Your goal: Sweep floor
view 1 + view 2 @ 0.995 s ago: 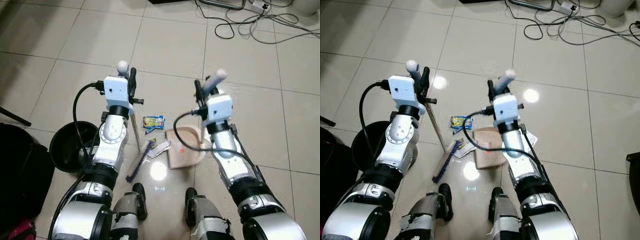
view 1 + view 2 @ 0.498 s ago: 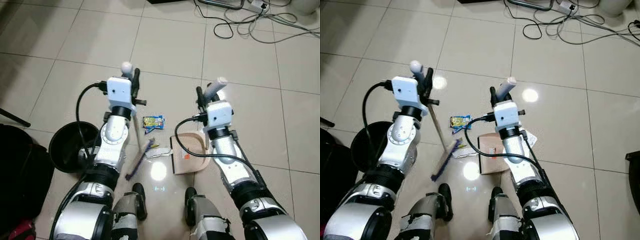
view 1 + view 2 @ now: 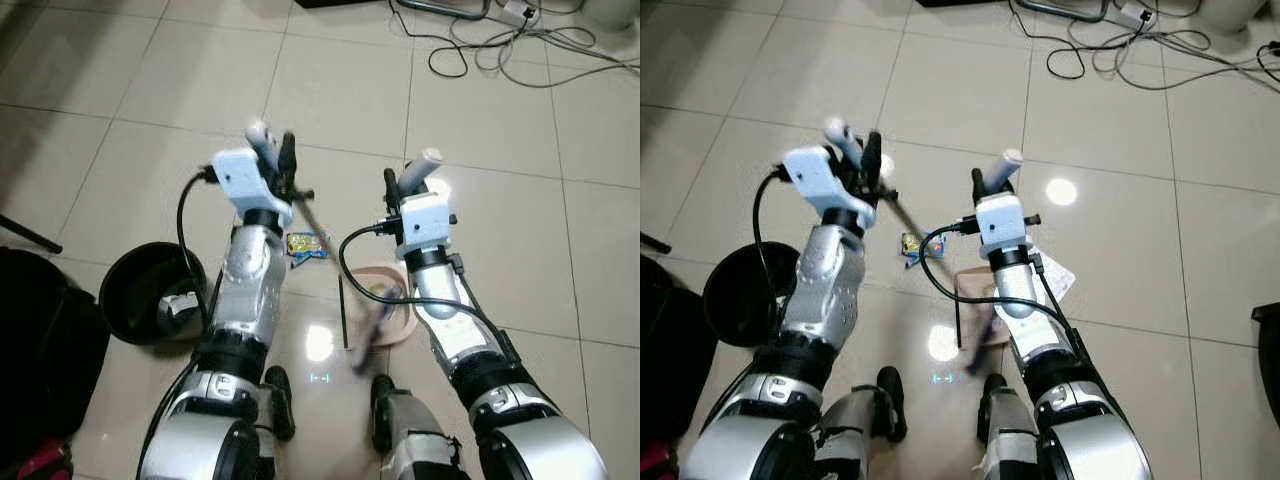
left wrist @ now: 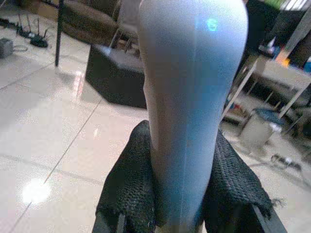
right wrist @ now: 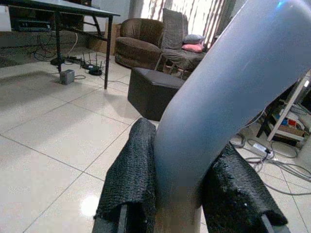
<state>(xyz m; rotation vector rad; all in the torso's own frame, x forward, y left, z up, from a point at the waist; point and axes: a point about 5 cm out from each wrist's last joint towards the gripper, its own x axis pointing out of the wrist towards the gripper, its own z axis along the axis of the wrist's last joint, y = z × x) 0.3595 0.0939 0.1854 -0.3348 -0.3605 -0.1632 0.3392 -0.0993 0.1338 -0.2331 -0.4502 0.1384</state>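
Observation:
My left gripper (image 3: 272,152) is shut on the grey top of the broom handle (image 4: 192,97), black fingers (image 4: 130,187) on both sides. The thin shaft (image 3: 318,228) slants down toward the right, and the blurred brush (image 3: 368,335) sits over the tan dustpan (image 3: 392,300) on the floor. The dustpan's grey handle (image 5: 218,97) stands upright with my right gripper (image 3: 405,180) shut on it. A yellow and blue snack wrapper (image 3: 306,245) lies on the tiles between my arms, just beyond the dustpan.
A round black bin (image 3: 150,290) stands on the floor by my left arm. A black bag (image 3: 40,330) lies further left. Cables (image 3: 500,50) trail across the tiles ahead on the right. White paper (image 3: 1055,272) lies by the dustpan. My feet (image 3: 275,395) are below.
The left gripper tilted and the broom swung to the right: its brush went from the dustpan's left side onto the dustpan. The white scraps by the brush are gone from there.

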